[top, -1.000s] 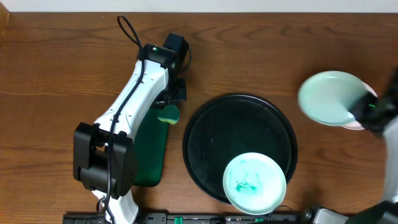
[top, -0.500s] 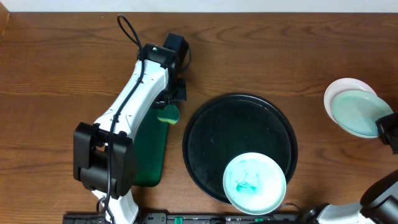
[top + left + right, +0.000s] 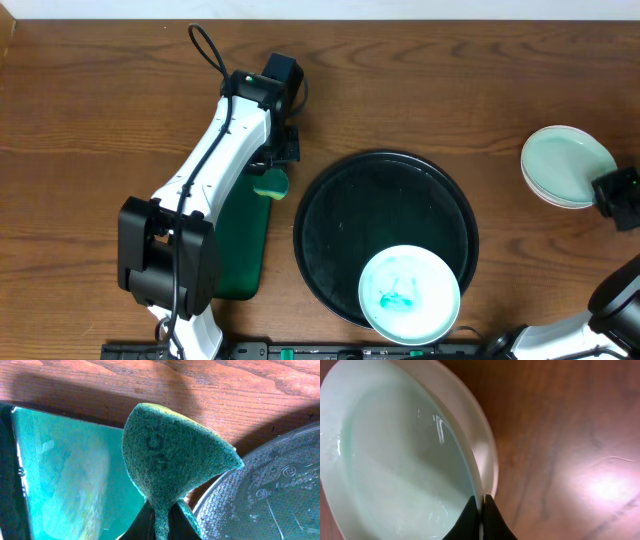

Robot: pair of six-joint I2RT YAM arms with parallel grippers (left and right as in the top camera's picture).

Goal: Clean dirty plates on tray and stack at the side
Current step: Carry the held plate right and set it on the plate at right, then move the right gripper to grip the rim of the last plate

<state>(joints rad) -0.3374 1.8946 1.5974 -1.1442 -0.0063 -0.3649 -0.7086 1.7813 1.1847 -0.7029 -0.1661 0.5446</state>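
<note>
A wiped pale plate lies over another white plate on the wood at the far right. My right gripper is shut on the upper plate's rim. One smeared plate with turquoise marks sits at the front of the black tray. My left gripper is shut on a green sponge, held over the gap between the green tray and the black tray.
A rectangular green tray lies left of the black tray, partly under the left arm. Bare wood tabletop spreads to the left and back. A dark rail runs along the front edge.
The right gripper has carried the wiped plate rightward and down onto the white plate at the far right. The left arm and sponge have not moved.
</note>
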